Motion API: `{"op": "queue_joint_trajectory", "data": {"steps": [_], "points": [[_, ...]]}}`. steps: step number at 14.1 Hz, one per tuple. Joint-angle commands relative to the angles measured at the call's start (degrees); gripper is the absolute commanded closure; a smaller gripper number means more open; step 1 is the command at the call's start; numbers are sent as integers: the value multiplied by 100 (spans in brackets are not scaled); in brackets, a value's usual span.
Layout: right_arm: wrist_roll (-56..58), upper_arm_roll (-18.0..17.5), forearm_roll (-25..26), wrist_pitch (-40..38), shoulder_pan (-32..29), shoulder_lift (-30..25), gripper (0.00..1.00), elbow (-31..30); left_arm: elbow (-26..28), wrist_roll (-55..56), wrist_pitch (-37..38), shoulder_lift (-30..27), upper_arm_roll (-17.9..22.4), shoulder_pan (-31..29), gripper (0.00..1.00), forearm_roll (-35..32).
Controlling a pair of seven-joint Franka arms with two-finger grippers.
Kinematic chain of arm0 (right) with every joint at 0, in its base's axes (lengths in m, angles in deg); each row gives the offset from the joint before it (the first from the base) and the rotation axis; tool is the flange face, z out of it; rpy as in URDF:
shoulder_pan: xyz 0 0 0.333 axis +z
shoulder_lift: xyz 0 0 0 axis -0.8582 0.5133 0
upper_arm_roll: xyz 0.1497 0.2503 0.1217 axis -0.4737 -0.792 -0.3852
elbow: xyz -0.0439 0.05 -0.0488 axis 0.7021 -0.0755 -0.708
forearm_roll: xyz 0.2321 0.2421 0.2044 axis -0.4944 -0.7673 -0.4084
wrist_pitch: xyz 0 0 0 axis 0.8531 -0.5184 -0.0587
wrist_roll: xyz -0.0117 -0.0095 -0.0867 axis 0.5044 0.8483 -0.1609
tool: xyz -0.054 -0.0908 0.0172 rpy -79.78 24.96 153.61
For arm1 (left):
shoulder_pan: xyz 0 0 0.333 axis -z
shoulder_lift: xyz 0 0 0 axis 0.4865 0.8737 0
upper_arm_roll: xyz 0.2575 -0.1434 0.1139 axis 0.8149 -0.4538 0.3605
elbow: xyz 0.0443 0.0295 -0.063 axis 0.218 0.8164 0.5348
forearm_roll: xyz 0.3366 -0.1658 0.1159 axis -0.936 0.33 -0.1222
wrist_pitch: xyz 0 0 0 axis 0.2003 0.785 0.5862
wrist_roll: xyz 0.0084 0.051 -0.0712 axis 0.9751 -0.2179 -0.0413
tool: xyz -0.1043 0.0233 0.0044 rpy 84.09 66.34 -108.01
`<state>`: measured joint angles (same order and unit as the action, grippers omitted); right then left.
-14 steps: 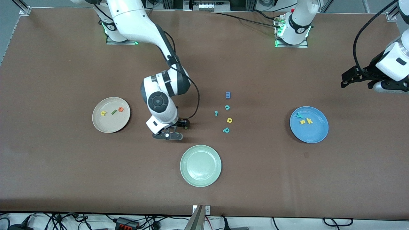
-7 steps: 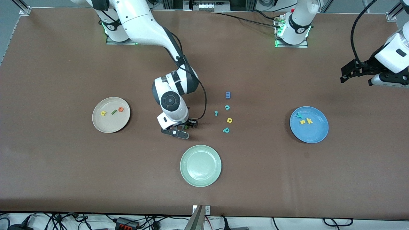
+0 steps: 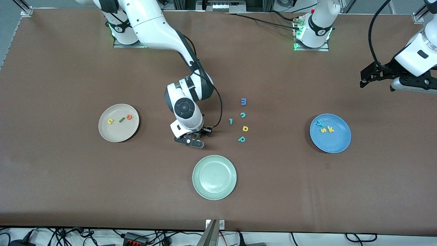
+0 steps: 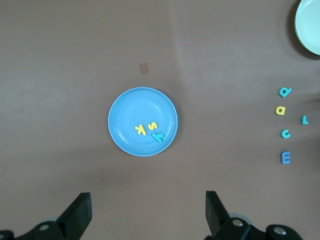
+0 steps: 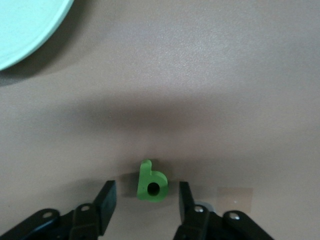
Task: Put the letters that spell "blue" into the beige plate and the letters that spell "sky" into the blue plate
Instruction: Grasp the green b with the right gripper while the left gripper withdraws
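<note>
One of the letters left on the table is the green "b" (image 5: pixel 151 182), lying flat on the surface between my right gripper (image 5: pixel 145 200) fingers, nearer to the front camera than the right arm's wrist and just farther from it than the pale green plate (image 3: pixel 214 177). My right fingers stand either side of the "b" with a gap showing on each flank, not yet pinching it. The risk I see is the letter sitting closer to one finger than the other: as they come in, the first to touch could shove or spin it, and so thin a piece might tip up and pop out. If my fingertips ride too high, they could close over nothing.

In the beige plate (image 3: pixel 104 131) lie the yellow "u" (image 3: pixel 110 121), the dark green "l" (image 3: pixel 121 119) and the orange "e" (image 3: pixel 129 117). In the blue plate (image 3: pixel 336 143) lie the "s" (image 3: pixel 323 130), "k" (image 3: pixel 330 128) and teal "y" (image 3: pixel 320 123).

My left gripper (image 4: pixel 145 212) waits with fingers spread wide, up over the surface at the left arm's end.
</note>
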<state>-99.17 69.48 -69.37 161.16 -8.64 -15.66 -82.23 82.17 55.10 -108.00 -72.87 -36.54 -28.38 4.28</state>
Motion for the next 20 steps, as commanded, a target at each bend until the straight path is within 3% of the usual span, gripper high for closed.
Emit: {"op": "queue_joint_trajectory", "data": {"steps": [1,5,7,8,15,17,20], "points": [[36,-30,-49,14,-38,131,50,147,-199,-109,121,101,6,-29,0,45],[71,-30,-49,14,-38,166,53,147,-401,-100,139,215,-3,-3,0,45],[80,-30,-66,-4,-38,158,81,156,-401,-100,139,224,-3,-12,0,45],[80,-30,-75,-13,-47,149,90,156,-401,-100,148,215,-3,-3,0,45],[553,66,-22,-354,-336,-280,91,69,-419,-100,200,215,-21,6,0,45],[1131,416,-31,-1142,-582,-501,91,-107,-410,-109,209,215,-21,6,0,45],[2230,576,-22,-1831,-1152,-1193,91,-913,-419,-109,200,233,-47,14,0,45]]}}
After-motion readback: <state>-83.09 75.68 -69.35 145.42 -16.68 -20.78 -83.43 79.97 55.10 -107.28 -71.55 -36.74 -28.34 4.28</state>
